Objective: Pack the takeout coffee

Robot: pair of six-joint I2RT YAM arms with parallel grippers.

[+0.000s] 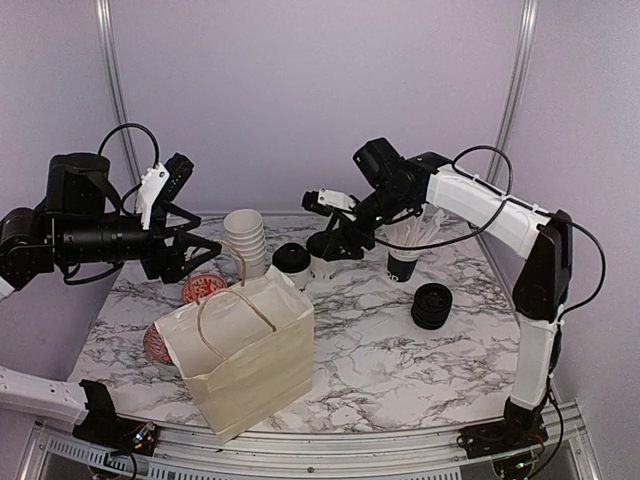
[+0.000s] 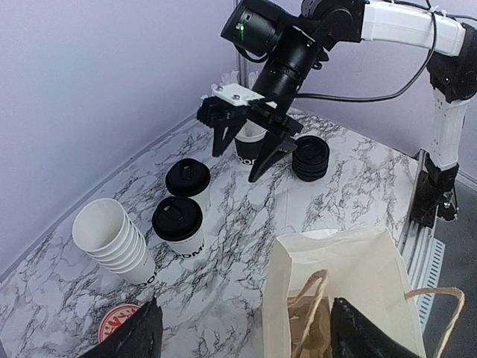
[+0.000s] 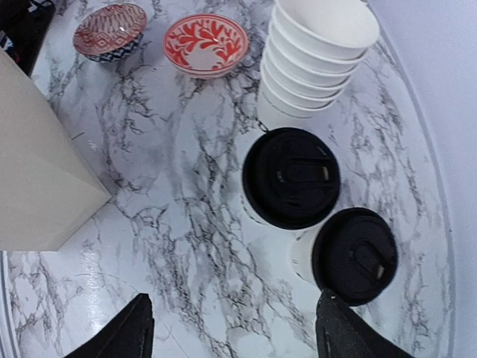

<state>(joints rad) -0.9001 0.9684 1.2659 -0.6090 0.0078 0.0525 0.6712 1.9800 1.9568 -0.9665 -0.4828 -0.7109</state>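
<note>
The takeout coffee is two small white paper cups standing upright toward the back of the table, near its middle. They stand just beside each other; whether they touch cannot be told. The left cup (image 1: 291, 262) has a round black plastic lid with a raised rim and a small sip slot, and black lettering runs round its base. The right cup (image 3: 354, 253) has the same lid, and most of its wall is hidden.

The left pincer (image 1: 212, 256) hovers over the left side of the table with its jaws spread wide and nothing between them. Its wrist view looks across the table, with the bag at the bottom right. The right pincer (image 1: 337, 250) hangs close by the two cups, also wide open and empty, touching neither.

The table (image 1: 420, 370) is white marble with grey veins. From the left it carries:
- a red-patterned bowl (image 1: 152, 345), half hidden behind the bag
- a second red bowl (image 1: 205, 288)
- a cream paper bag (image 1: 250, 360) with twisted handles, standing open
- a stack of lidless white cups (image 1: 243, 235) just left of the coffees
- a black cup of white stirrers (image 1: 405, 262) to the right of the coffees
- a short pile of black lids (image 1: 432, 305)

Pale lilac walls (image 1: 320, 90) close the space, with a metal post (image 1: 112, 90) at each back corner.
</note>
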